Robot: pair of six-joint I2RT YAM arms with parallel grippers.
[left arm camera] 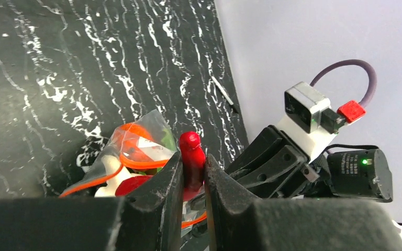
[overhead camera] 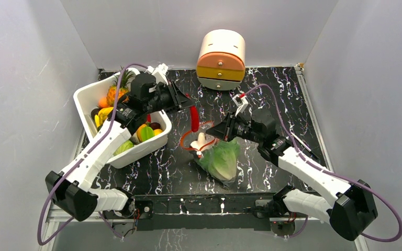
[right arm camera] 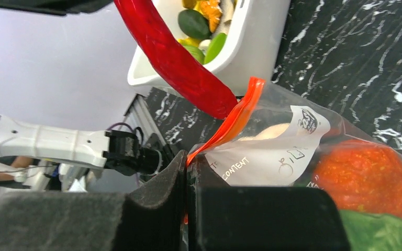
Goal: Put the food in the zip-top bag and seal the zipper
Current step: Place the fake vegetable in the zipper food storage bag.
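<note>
1. top external: the left gripper is pinching the upper end of the chilli, which is hanging over the open mouth of the zip-top bag. the bag is lying on the dark marbled table, just right of the white tub, with the cabbage inside it. the right gripper is closing on the right side of the bag's mouth.
2. left wrist: the jaws are standing narrow and clamping the chilli between their pads. the zipper is curling round the open mouth beyond them.
3. right wrist: the jaws are pressing tight on the zipper and holding it raised. the chilli's tip is hanging just beside that strip, and an orange-red fruit and a cabbage leaf are showing through the clear plastic.
</note>
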